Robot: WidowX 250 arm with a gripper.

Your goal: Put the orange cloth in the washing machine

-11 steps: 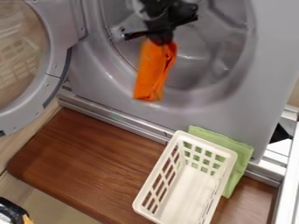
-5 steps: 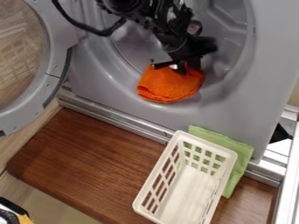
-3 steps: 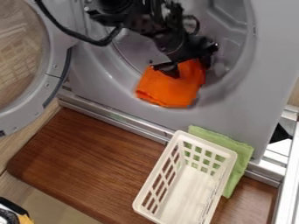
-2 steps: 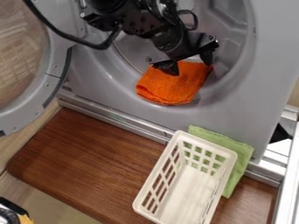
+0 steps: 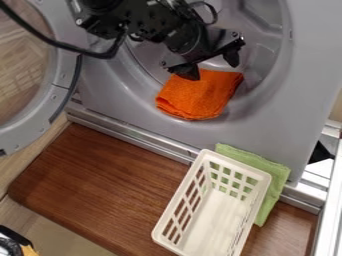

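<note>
Lowered since the earlier frame, the black two-finger tool (image 5: 211, 69) hangs spread and released by the upper edge of the folded orange cloth (image 5: 199, 97); this lies inside the grey washing machine's (image 5: 304, 75) lower rim, long axis slanting lower left to upper right.

From where I stand, the washing machine (image 5: 277, 120) fills twelve o'clock, its door (image 5: 63, 92) out at ten. A cloth (image 5: 198, 97) lies on the lower part of its mouth, near one. Toward seven spreads a board (image 5: 100, 185); at five a basket (image 5: 217, 215) sits on it, with another cloth (image 5: 276, 175) partly behind the basket, around four.
</note>
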